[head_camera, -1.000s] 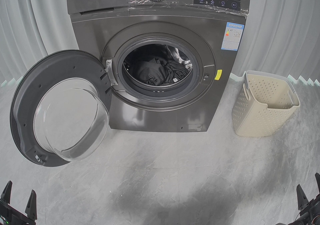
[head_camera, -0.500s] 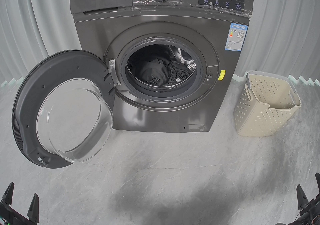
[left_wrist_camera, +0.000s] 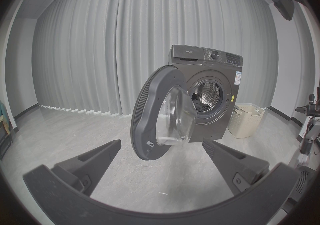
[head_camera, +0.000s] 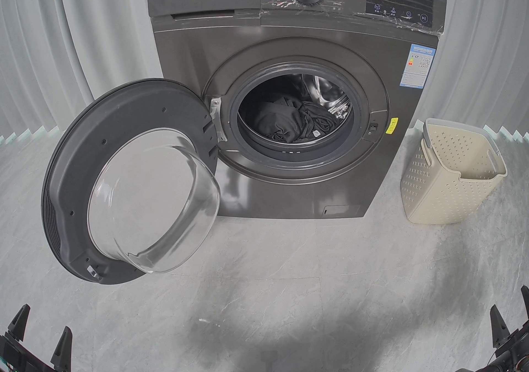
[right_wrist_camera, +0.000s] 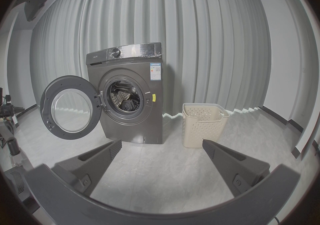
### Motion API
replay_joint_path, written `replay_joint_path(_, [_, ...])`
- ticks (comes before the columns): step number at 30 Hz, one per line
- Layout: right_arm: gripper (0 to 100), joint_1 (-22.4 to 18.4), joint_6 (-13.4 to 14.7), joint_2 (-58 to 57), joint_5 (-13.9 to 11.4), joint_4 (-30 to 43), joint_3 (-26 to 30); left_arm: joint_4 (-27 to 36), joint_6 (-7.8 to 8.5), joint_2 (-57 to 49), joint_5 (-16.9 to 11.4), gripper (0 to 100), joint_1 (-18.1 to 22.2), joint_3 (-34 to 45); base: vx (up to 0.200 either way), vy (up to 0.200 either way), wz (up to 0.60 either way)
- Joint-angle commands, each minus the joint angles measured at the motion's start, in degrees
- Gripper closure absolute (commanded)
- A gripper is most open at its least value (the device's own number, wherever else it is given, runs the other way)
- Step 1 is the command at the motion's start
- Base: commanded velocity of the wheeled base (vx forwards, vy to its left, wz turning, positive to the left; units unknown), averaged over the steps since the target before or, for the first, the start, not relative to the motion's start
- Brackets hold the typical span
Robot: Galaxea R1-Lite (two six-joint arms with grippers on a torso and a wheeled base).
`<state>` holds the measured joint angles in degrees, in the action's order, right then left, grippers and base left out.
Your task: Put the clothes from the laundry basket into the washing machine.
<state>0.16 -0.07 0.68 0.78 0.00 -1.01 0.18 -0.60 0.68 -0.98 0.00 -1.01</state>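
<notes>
A grey front-loading washing machine [head_camera: 286, 20] stands ahead with its round door [head_camera: 132, 186] swung wide to the left. Dark clothes [head_camera: 289, 119] lie inside the drum. A cream perforated laundry basket [head_camera: 449, 180] sits on the floor to the right of the machine, and no clothes show inside it. My left gripper [head_camera: 41, 334] is open at the bottom left, low and well back from the machine. My right gripper [head_camera: 512, 315] is open at the bottom right, with nothing between its fingers. The machine [left_wrist_camera: 206, 92] and basket [right_wrist_camera: 204, 124] lie far ahead in both wrist views.
Pale curtains [head_camera: 66, 31] hang behind the machine. Grey marbled floor [head_camera: 308, 290] stretches open between me and the machine. The open door juts into the space left of the drum opening.
The whole head view has shifted, so machine, door and basket now sit further right in the picture. The grippers keep their places at the bottom corners.
</notes>
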Motion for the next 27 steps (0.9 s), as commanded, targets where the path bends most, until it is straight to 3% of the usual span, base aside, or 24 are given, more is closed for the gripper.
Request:
replay_joint_path(1, [0,0.02,-0.01,-0.68,0.01,0.0,0.92,-0.01,-0.28,-0.68,0.01,0,0.0,0.92,0.0,0.2,0.0])
replay_joint_path(10, [0,0.02,-0.01,-0.68,0.01,0.0,0.92,-0.01,-0.02,-0.68,-0.08,0,0.0,0.92,0.0,0.2,0.0])
replay_joint_path(23, [0,0.02,-0.01,-0.68,-0.08,0.0,0.92,0.08,-0.28,-0.68,-0.17,0,0.0,0.84,0.0,0.0,0.0])
replay_joint_path(27, [0,0.02,-0.01,-0.68,0.01,0.0,0.92,0.08,-0.19,-0.68,-0.17,0,0.0,0.84,0.0,0.2,0.0])
